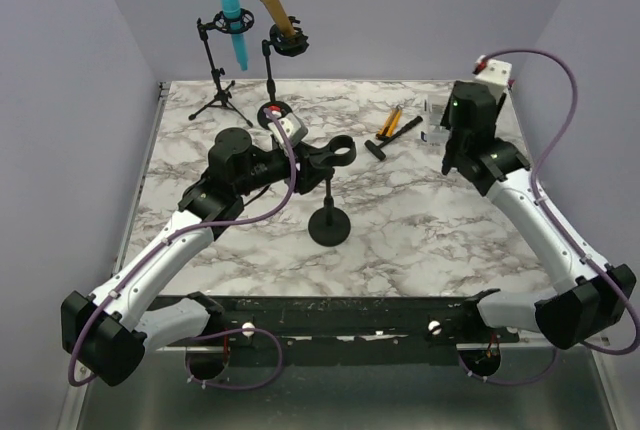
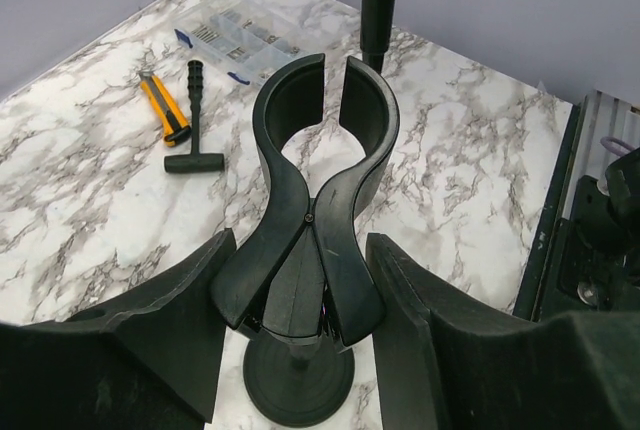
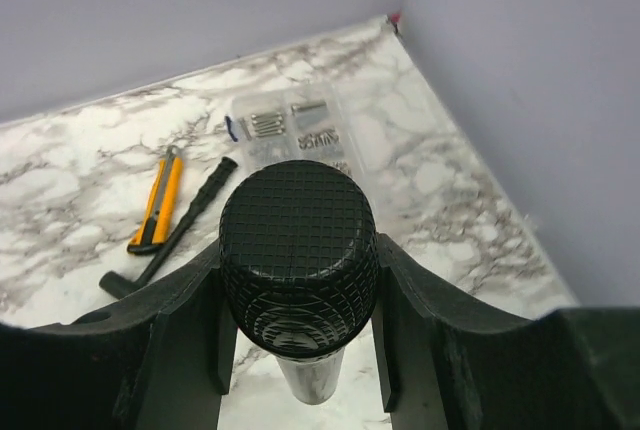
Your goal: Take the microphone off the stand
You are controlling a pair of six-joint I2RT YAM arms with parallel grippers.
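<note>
The right jaws, at the upper right of the top frame, clench the microphone well apart from the stand, whose empty clip the left jaws grasp, apparently to steady it on the counter.

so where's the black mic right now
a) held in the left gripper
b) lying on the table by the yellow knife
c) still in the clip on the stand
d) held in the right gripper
d: the right wrist view shows the black microphone clamped between the fingers of the right gripper, while the clip on the stand is empty in the left wrist view.
</note>
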